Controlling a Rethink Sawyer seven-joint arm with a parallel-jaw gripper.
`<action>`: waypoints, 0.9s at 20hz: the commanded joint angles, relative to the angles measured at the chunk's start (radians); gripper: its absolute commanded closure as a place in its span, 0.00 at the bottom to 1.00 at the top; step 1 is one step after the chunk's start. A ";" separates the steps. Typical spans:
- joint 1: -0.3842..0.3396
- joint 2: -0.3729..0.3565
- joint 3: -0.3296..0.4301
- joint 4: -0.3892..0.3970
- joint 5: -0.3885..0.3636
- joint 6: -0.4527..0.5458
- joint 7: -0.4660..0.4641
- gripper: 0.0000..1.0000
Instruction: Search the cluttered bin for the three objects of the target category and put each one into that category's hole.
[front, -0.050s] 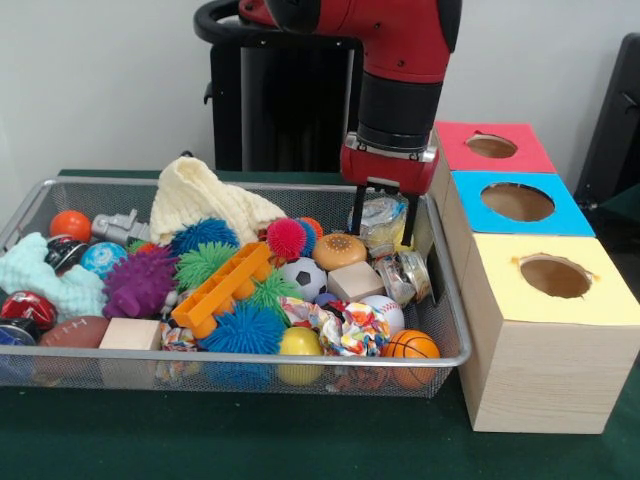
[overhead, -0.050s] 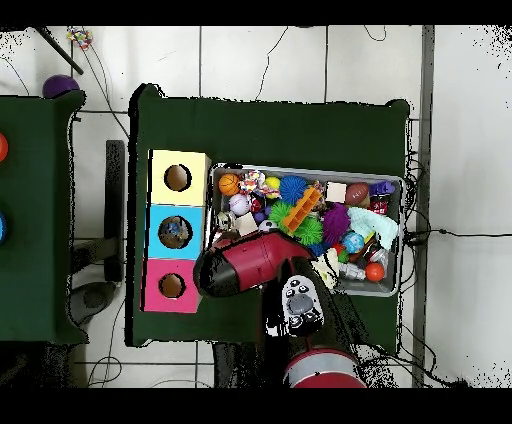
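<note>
In the front view the wire bin (front, -0.050s: 440, 300) lies below the gripper (front, -0.050s: 383, 212), filled with toys. Left of the gripper, an orange block toy (front, -0.050s: 222, 288) lies with its long axis diagonal, upper end toward the gripper. Nearer, a soccer ball (front, -0.050s: 303, 277) and a bun (front, -0.050s: 339, 250) rest just beside the fingers. The gripper's two fingers are spread, straddling a crinkled foil packet (front, -0.050s: 384, 222) without pinching it. Right of the gripper stand the red (front, -0.050s: 490, 148), blue (front, -0.050s: 517, 202) and yellow (front, -0.050s: 553, 277) hole boxes.
</note>
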 joint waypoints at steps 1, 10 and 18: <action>-0.036 -0.010 0.039 0.020 -0.064 -0.005 -0.067 0.00; 0.065 0.080 -0.078 0.009 -0.125 -0.124 0.047 0.00; 0.139 0.075 -0.171 0.125 -0.121 -0.240 0.104 0.00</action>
